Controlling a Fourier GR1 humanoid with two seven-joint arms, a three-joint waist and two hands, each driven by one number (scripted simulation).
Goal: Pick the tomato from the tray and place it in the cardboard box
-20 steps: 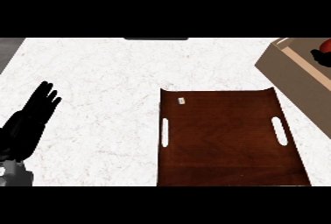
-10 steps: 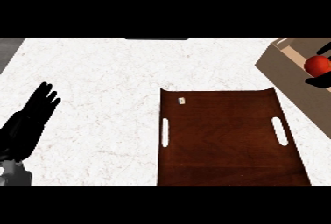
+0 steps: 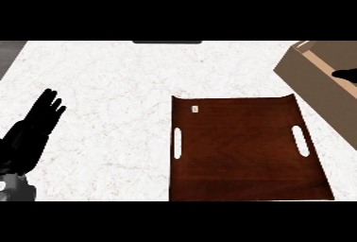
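Note:
The brown wooden tray (image 3: 244,156) lies flat on the white marble counter, right of centre, with two slot handles and only a small white label on it. No tomato shows anywhere in the view. The cardboard box (image 3: 310,80) stands at the upper right, cut off by the view's edge. Only a dark sliver of my right hand (image 3: 346,74) shows over the box's opening at the right edge. My left hand (image 3: 35,132) rests open on the counter at the far left, away from the tray.
A small white label (image 3: 195,109) sits near the tray's far left corner. A dark strip (image 3: 167,41) lies along the counter's far edge. Bare marble (image 3: 111,94) stretches between my left hand and the tray.
The tomato, seen half a second ago over the box in my right hand, is out of sight. My right hand has slid further off the right edge. The left hand and tray have not moved.

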